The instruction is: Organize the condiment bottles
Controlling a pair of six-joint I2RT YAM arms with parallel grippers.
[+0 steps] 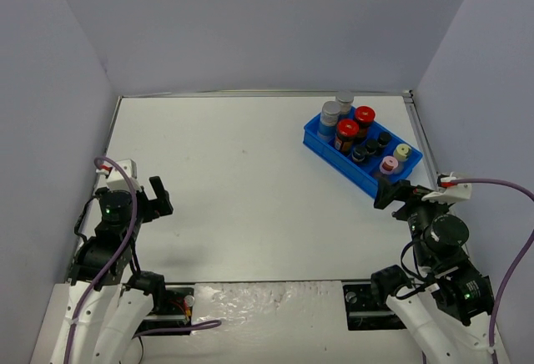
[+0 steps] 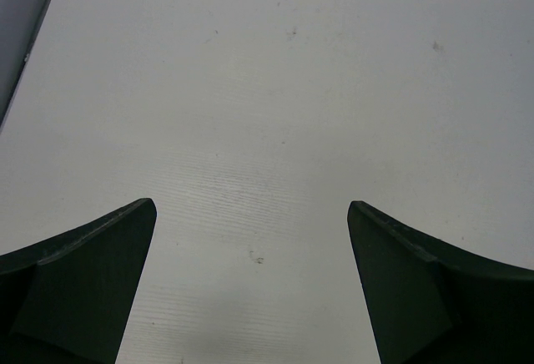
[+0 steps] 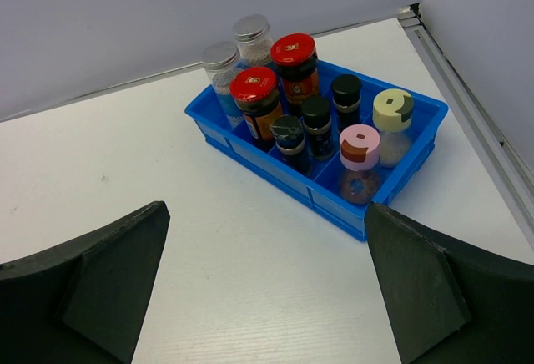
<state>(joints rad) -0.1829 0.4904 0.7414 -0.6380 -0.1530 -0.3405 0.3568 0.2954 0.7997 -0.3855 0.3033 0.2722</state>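
All nine condiment bottles stand in the blue divided tray (image 3: pixel 275 172) at the back right. These are two grey-capped jars (image 3: pixel 221 68), two red-lidded jars (image 3: pixel 253 88), three tiny dark-capped bottles (image 3: pixel 316 113), a pink-lidded jar (image 3: pixel 360 147) and a cream-lidded jar (image 3: pixel 392 109). My right gripper (image 3: pixel 265 214) is open and empty, just in front of the tray's near corner (image 1: pixel 390 194). My left gripper (image 2: pixel 252 205) is open and empty over bare table at the left (image 1: pixel 160 197), far from the tray (image 1: pixel 338 162).
Grey walls close the table on the left, back and right. A metal strip (image 3: pixel 467 80) runs along the right edge beside the tray. The arm bases and purple cables (image 1: pixel 501 184) sit at the near edge.
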